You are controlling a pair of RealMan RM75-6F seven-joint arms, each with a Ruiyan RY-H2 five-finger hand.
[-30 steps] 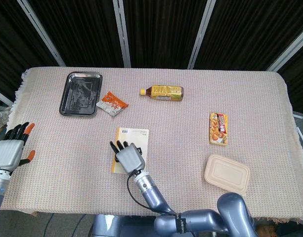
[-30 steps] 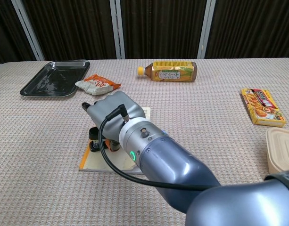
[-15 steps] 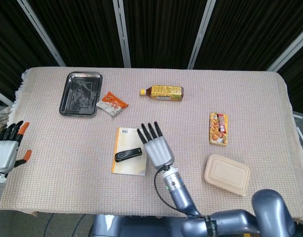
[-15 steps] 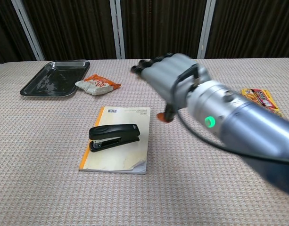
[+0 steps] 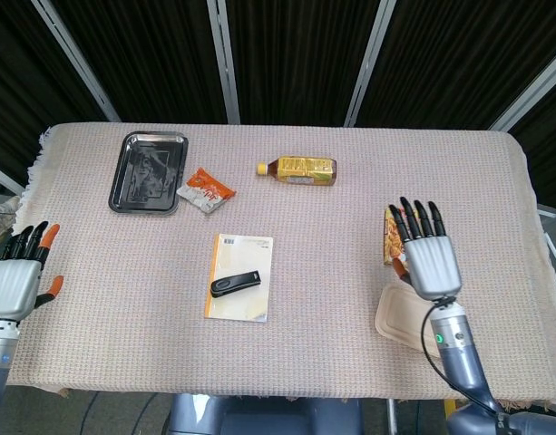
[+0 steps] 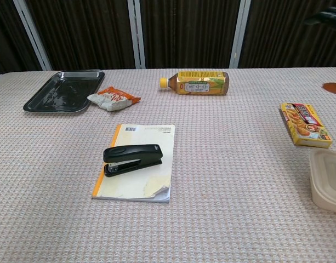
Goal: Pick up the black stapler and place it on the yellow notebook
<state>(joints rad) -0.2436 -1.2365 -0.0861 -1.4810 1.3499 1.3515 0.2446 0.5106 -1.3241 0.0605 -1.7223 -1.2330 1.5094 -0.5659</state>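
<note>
Black stapler (image 5: 236, 284) lying flat across the yellow notebook (image 5: 240, 277), both hands empty.

Head view: the stapler is a slim, glossy bar, angled toward 2 o'clock on the matte cover; the right hand (image 5: 426, 254), over the notebook half a second ago, now hangs fingers spread at 3 o'clock above the beige lidded container (image 5: 414, 318); the left hand (image 5: 18, 276) is spread at 9 o'clock.
Chest view: stapler (image 6: 132, 159) on the notebook (image 6: 138, 163), whose near corner curls; the dark blur at 1 o'clock may be right fingertips.

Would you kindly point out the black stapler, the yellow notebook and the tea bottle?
black stapler (image 6: 132, 159), chest view, top arm.
yellow notebook (image 6: 147, 135), chest view, bare cover.
tea bottle (image 6: 199, 83), chest view, label.
</note>
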